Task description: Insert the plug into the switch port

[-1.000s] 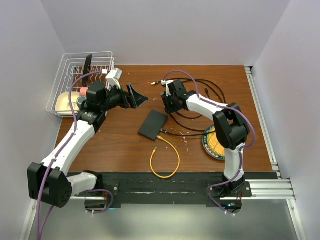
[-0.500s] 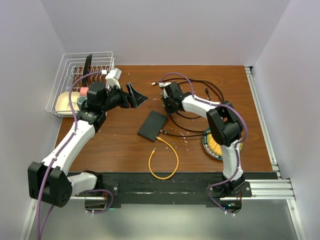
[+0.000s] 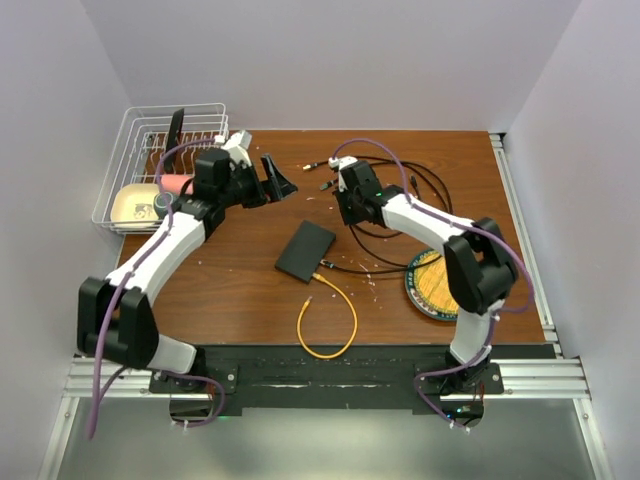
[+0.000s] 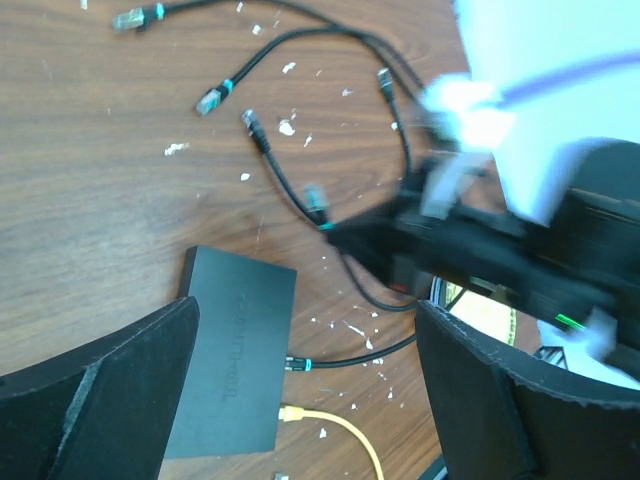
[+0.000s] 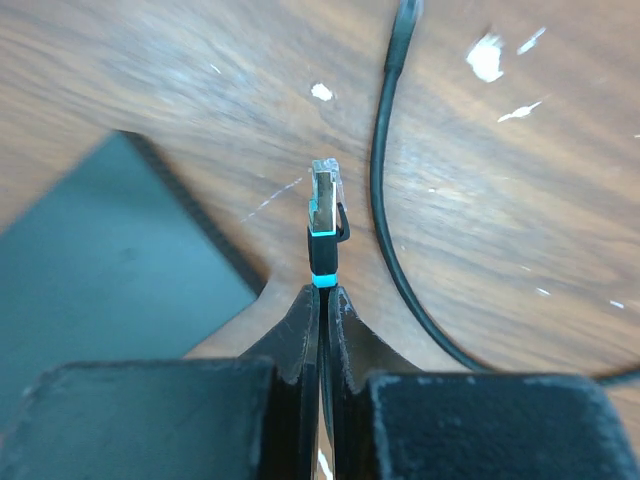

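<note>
Matte-black switch [image 3: 306, 250], yellow cable [image 4: 300, 414], brown woodgrain table [image 3: 230, 285].

A switch [image 3: 306, 250] lies flat near the middle of the tabletop [image 3: 230, 290]. Directly in front of it a cable loop [image 3: 345, 330] curls toward the near edge, one end just beside the switch. A second cable end [image 3: 323, 263] touches the switch's front-right edge. A round plate [image 3: 428, 290] sits to the switch's right. Tangled cables [image 3: 405, 185] sprawl behind and to its right. Between them and the switch, the right jaws pinch a plug [image 5: 323, 205] above the tabletop. The left jaws hover behind and left of the switch, and a wire rack [image 3: 115, 170] stands farther left.
</note>
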Tool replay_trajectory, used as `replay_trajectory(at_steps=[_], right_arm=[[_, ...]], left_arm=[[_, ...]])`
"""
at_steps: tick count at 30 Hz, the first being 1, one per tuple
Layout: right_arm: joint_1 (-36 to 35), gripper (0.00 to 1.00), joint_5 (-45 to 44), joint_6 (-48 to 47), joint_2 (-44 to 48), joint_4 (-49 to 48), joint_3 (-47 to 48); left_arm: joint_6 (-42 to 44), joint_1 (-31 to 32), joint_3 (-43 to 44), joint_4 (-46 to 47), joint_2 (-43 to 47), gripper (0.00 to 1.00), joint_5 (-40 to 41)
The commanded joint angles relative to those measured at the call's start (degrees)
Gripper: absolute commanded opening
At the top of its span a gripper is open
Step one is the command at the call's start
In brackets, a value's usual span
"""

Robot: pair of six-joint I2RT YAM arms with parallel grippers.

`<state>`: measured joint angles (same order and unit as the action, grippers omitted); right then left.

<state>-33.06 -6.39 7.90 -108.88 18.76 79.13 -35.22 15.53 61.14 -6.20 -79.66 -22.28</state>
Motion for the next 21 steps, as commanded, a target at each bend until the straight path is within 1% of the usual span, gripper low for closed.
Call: replay_trajectory(at_steps=[1,5,7,8,11,16,21], right_arm=[[-0.3,0.00,1.1,-0.7,7.6,-1.5,-1.3],[-0.5,0.00,1.7,-0.2,11.0,-0.7,-2.6],[-0.4,0.00,1.9,0.0,12.7,-0.8,-3.1],[-0.4,0.00,2.0,0.1,13.1,-0.9,-3.3],[-0.4,0.00,2.4,0.4,14.4,-0.4,-3.2],[-0.4,0.00,3.1,0.6,15.8,-0.5,-3.5],[-0.5,0.00,3.9,1.3,16.8,-0.5,-3.9]], left_arm=[[-2.9,2.0,6.3,-0.8,-6.1,0.92,-1.3],[-3.8,5.4,12.0,-0.7,-12.3,0.90,-1.0],[-4.5,6.7,13.3,-0.1,-14.9,0.89,-1.3],[-4.7,7.1,14.7,0.1,-15.6,0.86,-1.4],[-5.2,8.5,17.1,0.8,-18.4,0.80,-2.0],[-6.5,10.4,19.0,2.3,-22.3,0.77,-2.5],[-7.5,10.9,19.9,4.3,-24.8,0.70,-3.8]])
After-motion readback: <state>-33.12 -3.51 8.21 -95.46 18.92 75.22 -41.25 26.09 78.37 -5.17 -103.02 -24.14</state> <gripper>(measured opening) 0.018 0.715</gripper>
